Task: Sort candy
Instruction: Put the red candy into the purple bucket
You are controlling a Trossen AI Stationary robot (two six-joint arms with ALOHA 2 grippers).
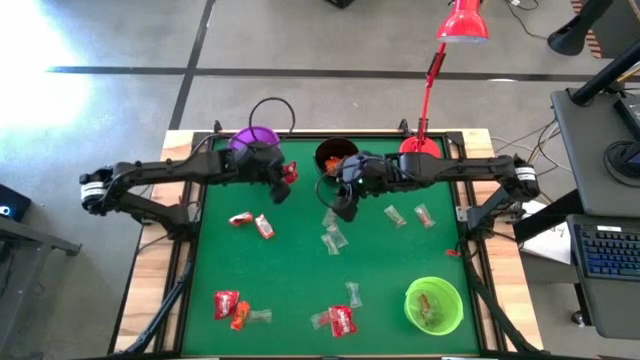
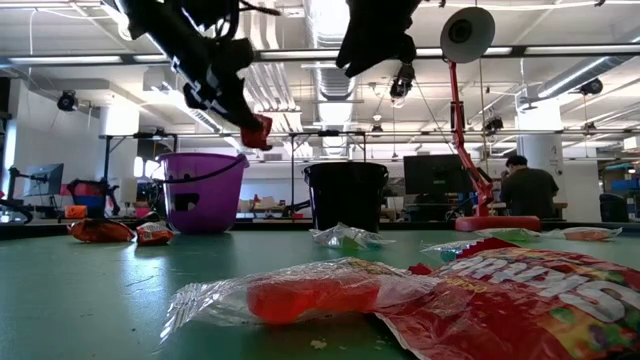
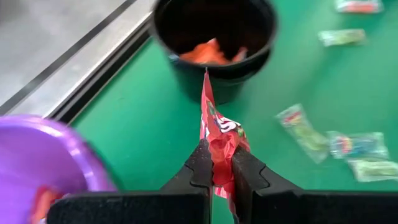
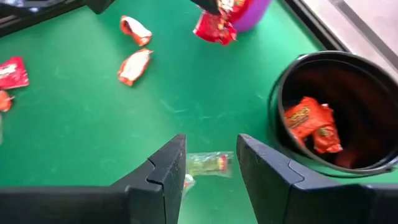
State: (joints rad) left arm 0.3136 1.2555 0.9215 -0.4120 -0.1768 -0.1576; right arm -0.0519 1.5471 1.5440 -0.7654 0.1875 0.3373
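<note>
My left gripper [image 1: 285, 180] hangs above the table between the purple cup [image 1: 254, 140] and the black cup [image 1: 335, 155], shut on a red-wrapped candy [image 3: 219, 134]. The black cup [image 3: 214, 37] holds orange candy. My right gripper [image 4: 211, 162] is open just near of the black cup [image 4: 336, 112], above the table with nothing between its fingers. A clear greenish candy [image 4: 208, 165] lies on the table beneath it. More candy lies loose on the green table top [image 1: 300, 250]. My left gripper pinches the red candy's wrapper near one end [image 3: 219, 168] between its two fingers. The fingers slant downward from the table's left. Most of the wrapper [image 3: 211, 112] sticks out past the fingertips, on edge and lifted clear of the table.
A green cup [image 1: 434, 305] with candy inside stands at the near right. A red desk lamp [image 1: 420, 145] stands on the far edge beside the black cup. Red and orange candies [image 1: 250, 222] lie left of centre, clear ones [image 1: 332, 238] in the middle, others [image 1: 235, 308] along the near side.
</note>
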